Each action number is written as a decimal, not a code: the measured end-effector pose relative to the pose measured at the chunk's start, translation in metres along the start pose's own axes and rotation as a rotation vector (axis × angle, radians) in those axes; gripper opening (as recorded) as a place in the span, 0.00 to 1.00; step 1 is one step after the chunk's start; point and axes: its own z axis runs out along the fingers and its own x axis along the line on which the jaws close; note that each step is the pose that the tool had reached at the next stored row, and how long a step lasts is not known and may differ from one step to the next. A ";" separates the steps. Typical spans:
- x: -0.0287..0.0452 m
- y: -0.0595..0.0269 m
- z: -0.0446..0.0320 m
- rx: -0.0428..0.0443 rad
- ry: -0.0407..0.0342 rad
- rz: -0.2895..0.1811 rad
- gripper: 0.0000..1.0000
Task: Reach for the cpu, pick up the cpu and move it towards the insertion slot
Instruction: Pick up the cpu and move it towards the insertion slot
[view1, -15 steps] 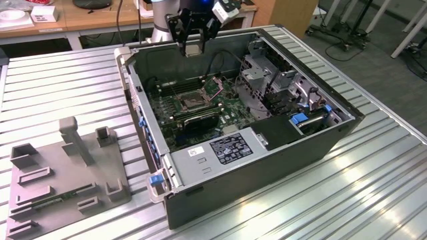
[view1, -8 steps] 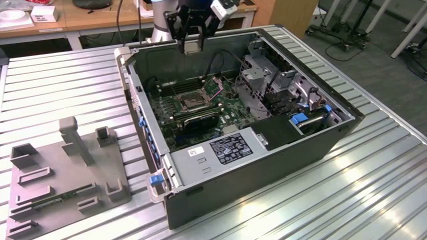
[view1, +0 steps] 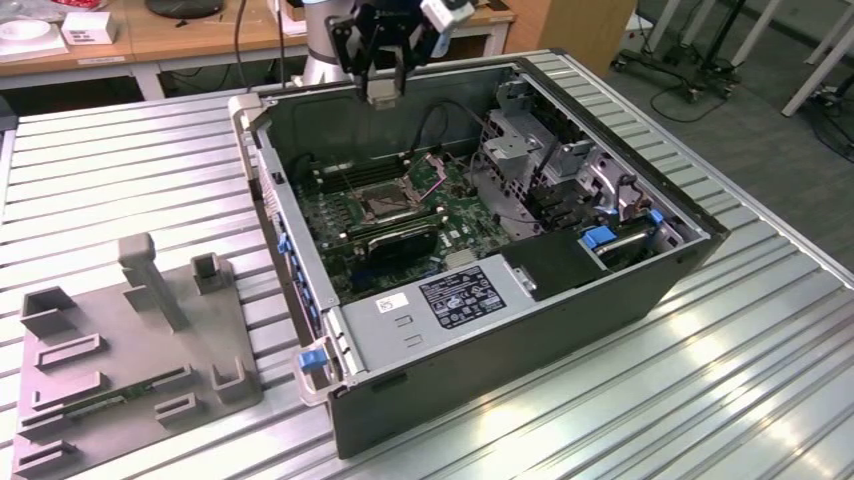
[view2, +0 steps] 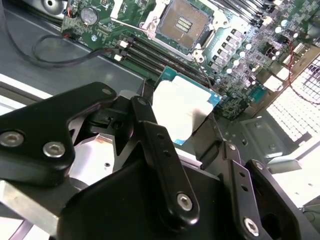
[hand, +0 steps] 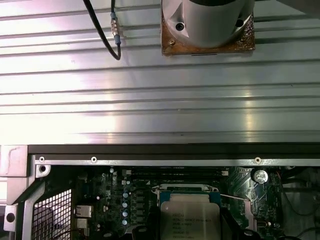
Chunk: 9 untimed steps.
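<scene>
We held the cpu (view2: 182, 112) between the black fingers (view2: 160, 150) of our gripper (view1: 383, 88), closed on its edges, at the top centre of the exterior view. The insertion slot (view2: 184, 24), a silver frame with dark centre, lay below. We judged the flat, silvery chip had to stay level.

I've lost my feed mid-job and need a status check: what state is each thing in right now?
end effector: shut on the cpu, held above the far edge of the open case.
cpu: gripped, lifted, not yet in the socket.
insertion slot: open and empty, contacts exposed.
computer case: lying on its side, side panel off, motherboard exposed.
grey fixture tray: on the table at the exterior view's left, untouched.
</scene>
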 end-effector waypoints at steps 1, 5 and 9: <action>0.0000 0.0001 -0.0006 0.0001 0.0002 -0.003 0.55; 0.0003 0.0004 -0.0041 0.0000 -0.0005 -0.003 0.55; 0.0003 0.0004 -0.0054 -0.0001 -0.0012 -0.003 0.55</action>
